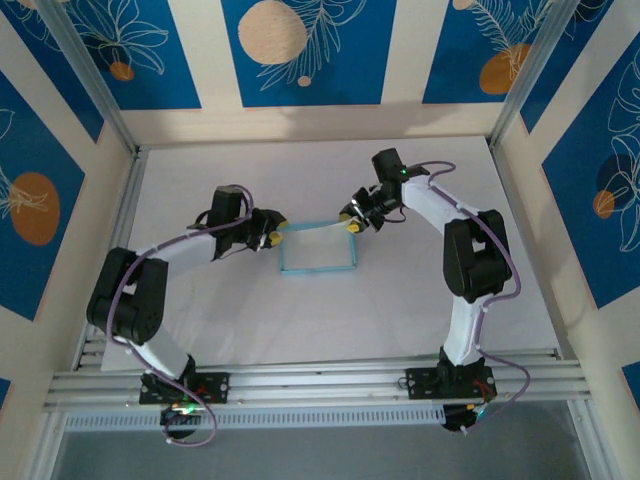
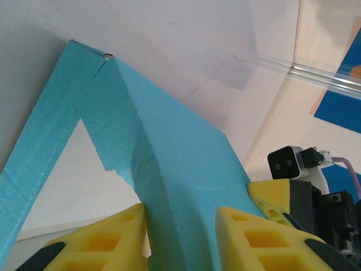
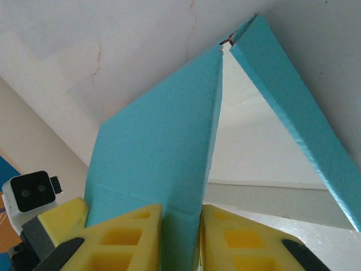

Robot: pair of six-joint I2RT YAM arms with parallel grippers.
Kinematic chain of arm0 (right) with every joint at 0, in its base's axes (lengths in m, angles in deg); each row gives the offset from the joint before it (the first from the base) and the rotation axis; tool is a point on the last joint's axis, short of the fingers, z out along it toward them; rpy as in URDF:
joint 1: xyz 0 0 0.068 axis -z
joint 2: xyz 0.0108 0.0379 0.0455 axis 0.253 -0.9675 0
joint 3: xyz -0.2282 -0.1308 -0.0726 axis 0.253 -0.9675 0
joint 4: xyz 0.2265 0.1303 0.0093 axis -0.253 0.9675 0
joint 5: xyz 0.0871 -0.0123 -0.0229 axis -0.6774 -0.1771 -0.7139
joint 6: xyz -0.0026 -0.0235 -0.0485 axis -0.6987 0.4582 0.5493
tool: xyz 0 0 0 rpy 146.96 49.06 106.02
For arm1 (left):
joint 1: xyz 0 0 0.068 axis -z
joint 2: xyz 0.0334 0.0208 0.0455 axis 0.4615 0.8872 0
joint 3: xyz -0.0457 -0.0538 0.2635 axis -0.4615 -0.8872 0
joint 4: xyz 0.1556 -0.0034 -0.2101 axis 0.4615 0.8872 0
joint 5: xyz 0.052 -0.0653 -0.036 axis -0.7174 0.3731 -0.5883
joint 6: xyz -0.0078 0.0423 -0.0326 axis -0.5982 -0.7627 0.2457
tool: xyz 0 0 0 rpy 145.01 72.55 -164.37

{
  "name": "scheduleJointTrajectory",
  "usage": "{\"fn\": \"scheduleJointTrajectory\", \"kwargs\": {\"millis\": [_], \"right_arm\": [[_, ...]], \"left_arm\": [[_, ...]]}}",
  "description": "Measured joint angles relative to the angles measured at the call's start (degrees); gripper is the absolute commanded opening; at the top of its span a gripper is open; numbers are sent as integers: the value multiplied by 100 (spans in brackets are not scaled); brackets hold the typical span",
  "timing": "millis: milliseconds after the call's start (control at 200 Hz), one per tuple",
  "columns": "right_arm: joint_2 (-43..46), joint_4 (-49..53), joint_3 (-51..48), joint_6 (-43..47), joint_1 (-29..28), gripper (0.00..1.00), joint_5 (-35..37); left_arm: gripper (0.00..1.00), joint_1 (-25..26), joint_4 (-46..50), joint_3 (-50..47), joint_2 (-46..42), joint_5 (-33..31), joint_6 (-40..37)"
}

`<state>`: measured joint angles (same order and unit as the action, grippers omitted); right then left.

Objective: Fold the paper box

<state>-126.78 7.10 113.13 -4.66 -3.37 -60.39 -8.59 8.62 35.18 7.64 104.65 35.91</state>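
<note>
- The paper box (image 1: pixel 318 250) sits near the middle of the tabletop (image 1: pixel 250 340), slightly toward the far side. It is a shallow light-blue rectangle with its walls raised and its floor showing pale.
- Its long axis runs left to right in the overhead view, so the far long wall spans the gap between the two arms.
- The left gripper (image 1: pixel 271 238) is at the far-left corner. In its wrist view a blue wall passes between the yellow fingers (image 2: pixel 107 245), which stand apart around the card, still closing, so it is not yet clamped on the wall.
- The right gripper (image 1: pixel 351 225) is at the far-right corner. Its fingers (image 3: pixel 130 237) are part open around a thin blue wall that runs up to a slightly gapped corner seam.
- Deciding relation: the box lies between the grippers, inward of each, and neither arm is clearly nearer (one corner each).
- Judgement: any pressing or tucking should run along that far wall. Uneven pull from either arm could skew the corners.
- Which wall layer each gripper has between its fingers cannot be told.
</note>
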Motion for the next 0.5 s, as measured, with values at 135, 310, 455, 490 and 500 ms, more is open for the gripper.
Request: {"fn": "scheduleJointTrajectory", "kwargs": {"millis": [135,310,455,490,500], "right_arm": [[-28,94,79,50,17,24,-20],[-415,385,579,181,122,27,-240],[-702,798,1115,295,210,28,-385],[-758,922,1290,337,223,29,-387],[-767,951,1335,341,225,29,-385]], "left_arm": [[30,0,-188,-15,59,-2,216],[30,0,-433,-22,85,2,431],[30,0,-632,-24,85,7,625],[30,0,-662,-24,85,15,667],[30,0,-664,-22,85,17,667]]}}
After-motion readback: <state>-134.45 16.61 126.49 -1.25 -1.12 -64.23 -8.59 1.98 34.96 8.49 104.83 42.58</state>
